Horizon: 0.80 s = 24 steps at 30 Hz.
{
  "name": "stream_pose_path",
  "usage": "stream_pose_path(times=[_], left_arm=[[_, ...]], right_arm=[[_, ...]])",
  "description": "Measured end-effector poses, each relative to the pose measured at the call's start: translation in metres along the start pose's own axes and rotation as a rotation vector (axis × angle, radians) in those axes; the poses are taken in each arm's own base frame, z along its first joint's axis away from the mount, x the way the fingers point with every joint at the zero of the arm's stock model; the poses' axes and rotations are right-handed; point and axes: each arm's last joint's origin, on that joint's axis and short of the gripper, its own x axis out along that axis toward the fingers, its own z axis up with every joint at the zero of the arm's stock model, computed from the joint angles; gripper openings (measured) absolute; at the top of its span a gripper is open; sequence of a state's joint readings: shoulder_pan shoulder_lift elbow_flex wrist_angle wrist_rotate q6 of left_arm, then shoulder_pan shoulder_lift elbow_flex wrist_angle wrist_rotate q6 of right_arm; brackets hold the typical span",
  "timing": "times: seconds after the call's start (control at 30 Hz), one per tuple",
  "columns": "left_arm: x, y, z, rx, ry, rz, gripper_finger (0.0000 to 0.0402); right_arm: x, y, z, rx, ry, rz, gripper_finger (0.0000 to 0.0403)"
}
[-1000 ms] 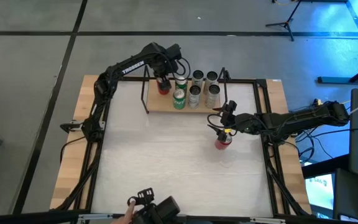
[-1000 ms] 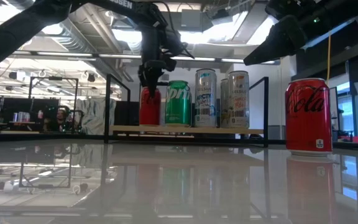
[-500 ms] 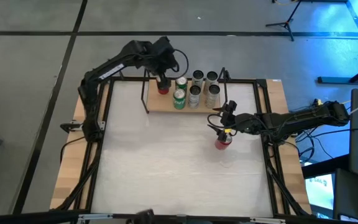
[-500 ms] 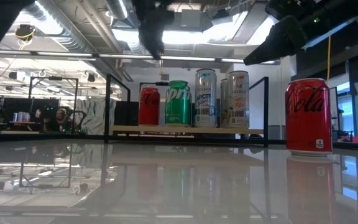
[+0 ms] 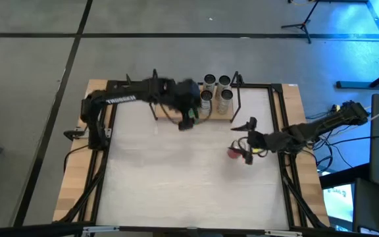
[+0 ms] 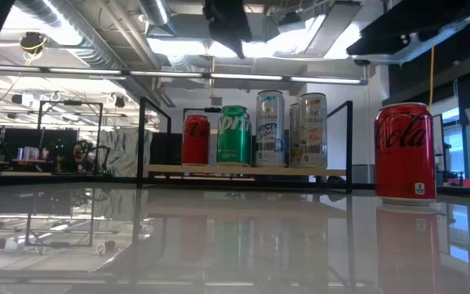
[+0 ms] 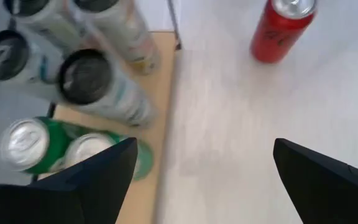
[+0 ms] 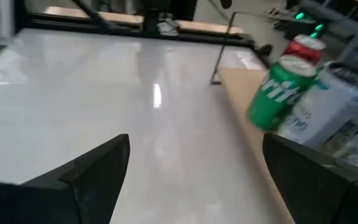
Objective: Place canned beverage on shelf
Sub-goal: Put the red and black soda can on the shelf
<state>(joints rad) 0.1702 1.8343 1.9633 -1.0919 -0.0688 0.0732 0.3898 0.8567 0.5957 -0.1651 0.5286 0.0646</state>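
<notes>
White and wood-edged, the table (image 5: 176,171) carries a small light-wood shelf (image 6: 243,170) with black wire end frames along its far edge, holding a short red can (image 6: 196,140), two green Sprite cans (image 6: 234,135) and tall pale cans (image 6: 271,128). One red cola can (image 6: 405,153) stands alone on the tabletop toward the right edge. Above the shelf's front hangs the left gripper (image 5: 188,117), fingers spread, empty. Well above the lone red can, the right gripper (image 5: 249,156) is spread and empty too.

One camera looks straight down on the whole desk (image 5: 176,171); another sits at desk height, facing the shelf (image 6: 243,171). Both wrist cameras look closely past their fingers at that shelf's cans.
</notes>
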Motion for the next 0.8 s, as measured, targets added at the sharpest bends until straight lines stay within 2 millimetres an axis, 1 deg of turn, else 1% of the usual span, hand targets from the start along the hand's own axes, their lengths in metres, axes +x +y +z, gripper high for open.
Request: stream_pose_path(times=[0.17, 0.23, 0.37, 0.47, 0.63, 0.73, 0.8], left_arm=[[0.023, -0.042, -0.007, 0.019, -0.047, 0.013, 0.0366], [0.032, -0.057, -0.008, 0.033, -0.097, -0.001, 0.0366], [0.043, -0.084, -0.005, 0.061, -0.222, -0.043, 0.0366], [0.049, -0.100, -0.005, 0.074, -0.301, -0.070, 0.0366], [0.052, -0.118, 0.001, 0.077, -0.479, -0.106, 0.0366], [0.057, -0.122, 0.001, 0.039, -0.554, -0.123, 0.0366], [0.066, -0.121, 0.003, -0.013, -0.590, -0.135, 0.0366]], right_arm=[[-0.017, 0.008, -0.006, 0.056, 0.038, 0.077, 0.0363], [-0.022, 0.009, -0.009, 0.096, 0.059, 0.091, 0.0363], [-0.028, 0.007, -0.020, 0.166, 0.159, 0.082, 0.0363], [-0.032, 0.003, -0.027, 0.210, 0.226, 0.052, 0.0363], [-0.034, -0.001, -0.035, 0.264, 0.291, 0.008, 0.0363], [-0.035, -0.001, -0.037, 0.291, 0.310, -0.005, 0.0363], [-0.035, -0.001, -0.037, 0.306, 0.316, -0.011, 0.0363]])
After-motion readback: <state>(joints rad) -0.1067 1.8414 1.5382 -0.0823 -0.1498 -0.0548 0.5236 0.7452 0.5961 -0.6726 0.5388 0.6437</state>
